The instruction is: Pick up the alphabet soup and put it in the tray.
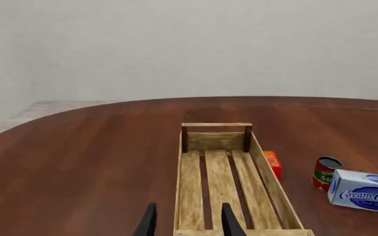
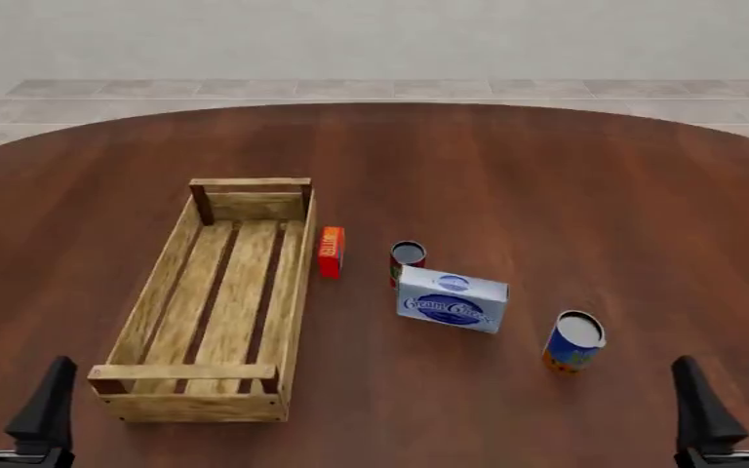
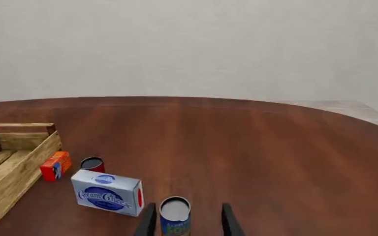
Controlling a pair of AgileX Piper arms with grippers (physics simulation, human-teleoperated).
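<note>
Blue-labelled alphabet soup (image 2: 572, 341) stands upright, right of the tray (image 2: 153, 292).

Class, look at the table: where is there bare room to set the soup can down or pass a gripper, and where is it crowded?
The tray holds nothing on its slats. Bare tabletop lies left of the tray and across the far half, and to the right beyond the alphabet soup. It is crowded between the tray and the soup: an orange box, a red can and the cream cheese box cluster there.

A bare simulated test room: one round dark-wood table (image 2: 583, 166), plain grey wall (image 2: 374, 39), pale tiled floor (image 2: 114, 93)
</note>
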